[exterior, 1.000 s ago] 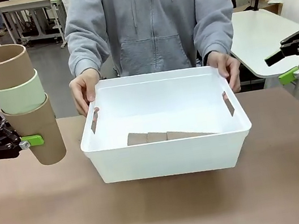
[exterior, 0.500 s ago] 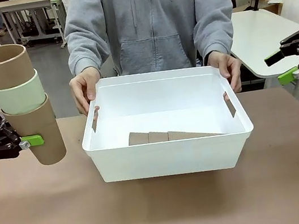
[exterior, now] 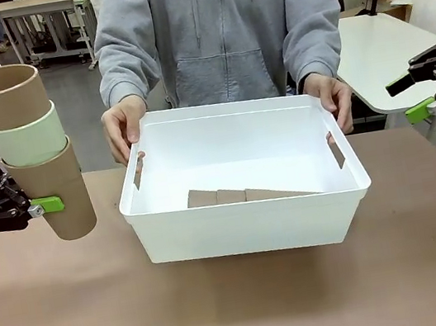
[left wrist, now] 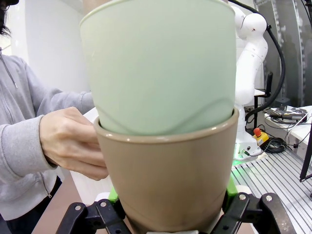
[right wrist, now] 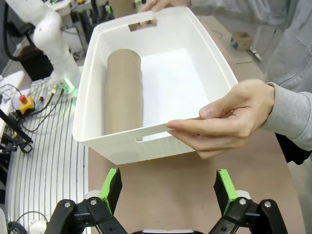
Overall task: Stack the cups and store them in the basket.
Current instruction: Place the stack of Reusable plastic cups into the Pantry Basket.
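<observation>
My left gripper (exterior: 37, 208) is shut on a stack of three cups (exterior: 30, 148) held upright at the table's left edge: brown at the bottom, mint green in the middle, brown on top. Up close, the mint cup (left wrist: 158, 63) sits nested in the brown cup (left wrist: 168, 180), my left gripper (left wrist: 168, 214) clamped round its base. The white basket (exterior: 250, 229) is held up above mid-table with a person's hands (exterior: 122, 129) on its short sides. A stack of brown cups (exterior: 244, 195) lies on its side inside; it shows as a long brown tube (right wrist: 124, 92). My right gripper (right wrist: 165, 192) hangs open at the right, beside the basket (right wrist: 112, 146).
The person stands at the far side, both hands (right wrist: 229, 119) gripping the basket's short sides. Bare brown tabletop (exterior: 243, 309) stretches in front of the basket. Other tables and the left arm's white base (right wrist: 46, 34) lie beyond.
The person has nudged the basket slightly up and to the right. Both arms and the held cup stack have stayed still.
</observation>
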